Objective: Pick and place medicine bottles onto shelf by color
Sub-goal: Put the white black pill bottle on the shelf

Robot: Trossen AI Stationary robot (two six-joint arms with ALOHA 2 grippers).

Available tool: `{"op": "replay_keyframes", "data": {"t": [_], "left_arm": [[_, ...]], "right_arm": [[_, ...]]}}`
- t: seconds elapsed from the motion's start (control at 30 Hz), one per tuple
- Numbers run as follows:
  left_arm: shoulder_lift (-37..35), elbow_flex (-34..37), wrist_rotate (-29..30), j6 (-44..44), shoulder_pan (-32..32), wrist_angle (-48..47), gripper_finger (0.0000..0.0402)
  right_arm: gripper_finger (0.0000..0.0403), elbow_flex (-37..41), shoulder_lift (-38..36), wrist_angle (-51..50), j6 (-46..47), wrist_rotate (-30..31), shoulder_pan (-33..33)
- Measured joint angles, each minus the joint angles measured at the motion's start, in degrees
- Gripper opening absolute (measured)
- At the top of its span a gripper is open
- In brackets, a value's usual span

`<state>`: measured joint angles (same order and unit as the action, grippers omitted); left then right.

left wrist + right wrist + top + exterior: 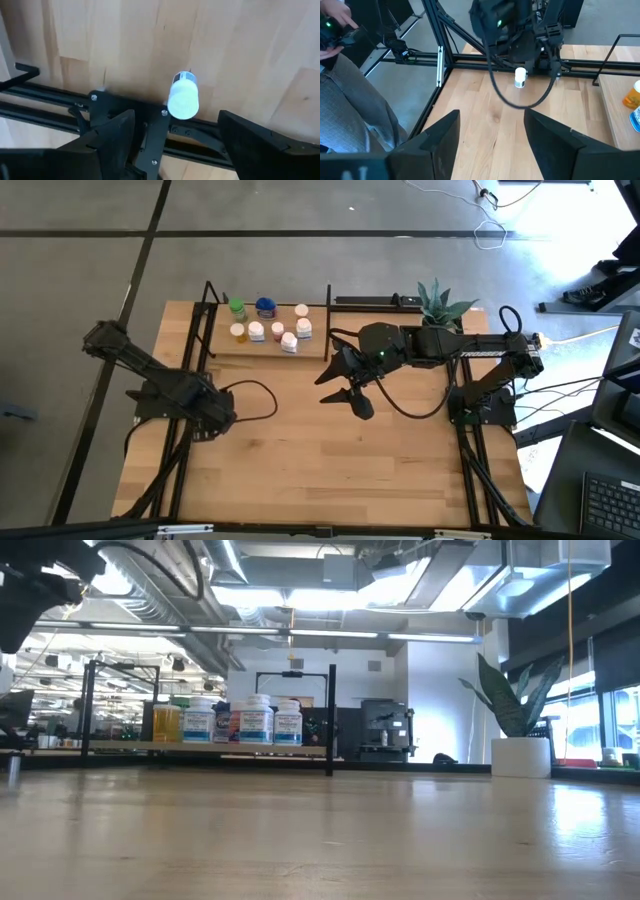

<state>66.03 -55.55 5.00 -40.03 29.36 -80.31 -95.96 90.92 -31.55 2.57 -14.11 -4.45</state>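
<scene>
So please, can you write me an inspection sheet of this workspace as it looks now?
Surface: wooden table, bare in the middle.
Job's things: medicine bottles grouped on the shelf; one white bottle stands on the table under the left gripper.
Clutter: potted plant at the far edge.
Grippers: left gripper open above the white bottle, holding nothing; right gripper open over mid-table, empty.
Cables: black cable looping beside the left arm.
Surroundings: a person stands beside the table.
</scene>
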Motion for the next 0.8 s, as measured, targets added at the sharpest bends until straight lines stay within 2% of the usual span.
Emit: {"op": "replay_keyframes", "data": {"t": [0.23,0.37,0.6,0.8], "left_arm": [[6.98,0.0,-1.06,0.44,0.0,-0.27,0.0282],[10.5,0.46,-2.43,4.44,0.02,-0.25,0.0282],[10.04,5.36,-6.26,4.58,-0.99,2.03,0.0282],[7.22,7.64,-6.03,3.92,-1.38,3.9,0.0282]], "right_arm": [[0.0223,-0.02,0.02,0.0,0.0,-0.01,0.01],[0.0223,-0.02,0.01,0.0,0.01,0.0,0.02],[0.0223,-0.02,0.0,0.02,0.01,0.0,0.01],[0.0223,-0.02,0.02,0.0,0.0,0.0,0.02]]}}
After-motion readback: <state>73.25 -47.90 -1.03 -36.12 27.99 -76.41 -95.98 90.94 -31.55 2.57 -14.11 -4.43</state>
